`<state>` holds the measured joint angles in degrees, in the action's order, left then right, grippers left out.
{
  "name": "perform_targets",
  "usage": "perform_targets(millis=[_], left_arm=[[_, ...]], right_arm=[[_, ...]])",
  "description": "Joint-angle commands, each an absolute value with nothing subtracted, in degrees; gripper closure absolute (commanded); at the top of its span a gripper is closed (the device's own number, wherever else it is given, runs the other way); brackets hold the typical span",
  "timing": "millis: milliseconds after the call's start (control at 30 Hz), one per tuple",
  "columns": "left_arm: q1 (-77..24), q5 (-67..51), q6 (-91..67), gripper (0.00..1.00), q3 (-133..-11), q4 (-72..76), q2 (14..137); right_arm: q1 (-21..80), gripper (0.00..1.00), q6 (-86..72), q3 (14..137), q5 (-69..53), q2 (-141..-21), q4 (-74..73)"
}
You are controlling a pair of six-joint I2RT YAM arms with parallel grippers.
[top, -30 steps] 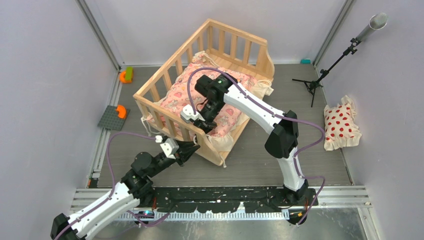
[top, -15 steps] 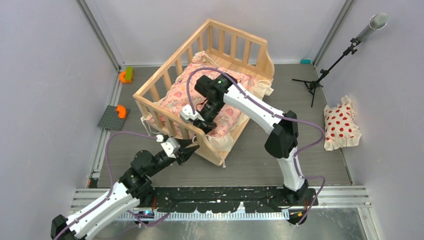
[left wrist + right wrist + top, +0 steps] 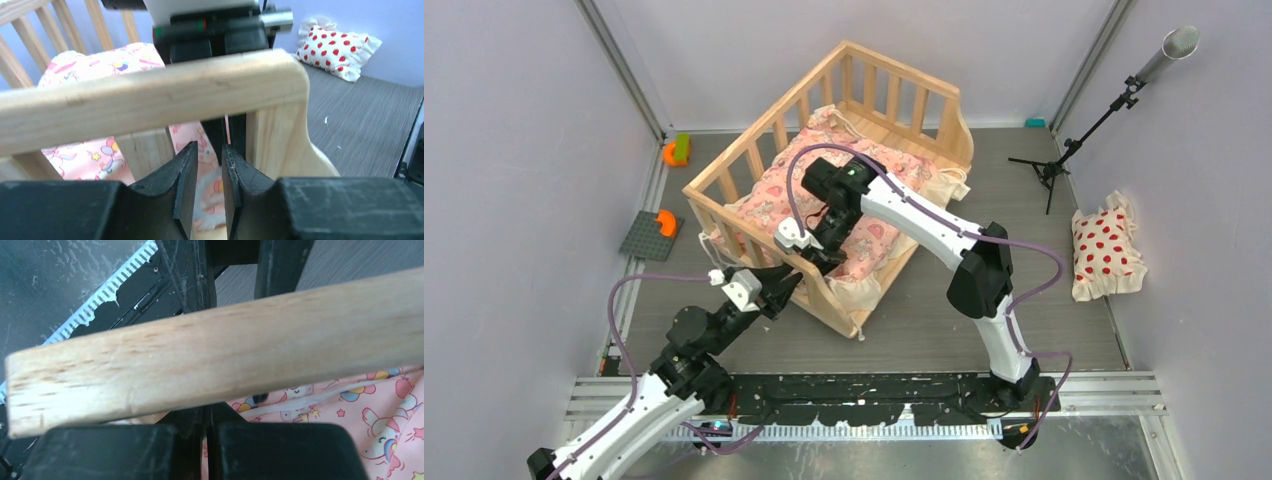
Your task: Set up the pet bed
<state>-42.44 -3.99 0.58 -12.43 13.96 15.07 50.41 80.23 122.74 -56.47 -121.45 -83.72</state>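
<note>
Pet bed (image 3: 902, 70) stands slantwise in the upper middle of the overhead view, a pink cushion (image 3: 774, 195) inside it. At its near rail the left gripper (image 3: 206, 165) sits just below the top bar between two slats, jaws a narrow gap apart with nothing between them. The right gripper (image 3: 207, 432) meets the same rail from the cushion side, jaws pressed together; anything pinched is hidden.

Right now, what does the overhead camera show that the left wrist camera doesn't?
Only overhead: the whole pet bed, an orange toy and a black stand. Only the left wrist: the left claw close up, its fingers slightly apart under the bed's top rail. Both: that wooden rail, the pink cushion and the red-dotted pillow.
</note>
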Motion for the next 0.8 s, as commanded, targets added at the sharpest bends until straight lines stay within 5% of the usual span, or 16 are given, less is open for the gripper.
perform_targets(millis=[0,200,567,767], left_arm=[[-40.7,6.3,3.6,0.73,-15.6,18.9,14.4],[-40.7,4.9,3.6,0.72,-16.7,16.9,16.3],[-40.7,8.8,-2.9,0.52,-21.2,-3.0,9.0],[-40.7,9.9,-7.4,0.52,-24.6,-10.6,10.3]], right_arm=[[56.9,0.99,80.5,122.5,-55.5,-122.9,-99.6],[57.0,0.99,80.3,122.3,-55.4,-122.9,-99.6],[57.0,0.99,80.3,122.2,-54.8,-122.8,-99.2],[57.0,0.99,80.2,122.0,-54.5,-122.6,-99.2]])
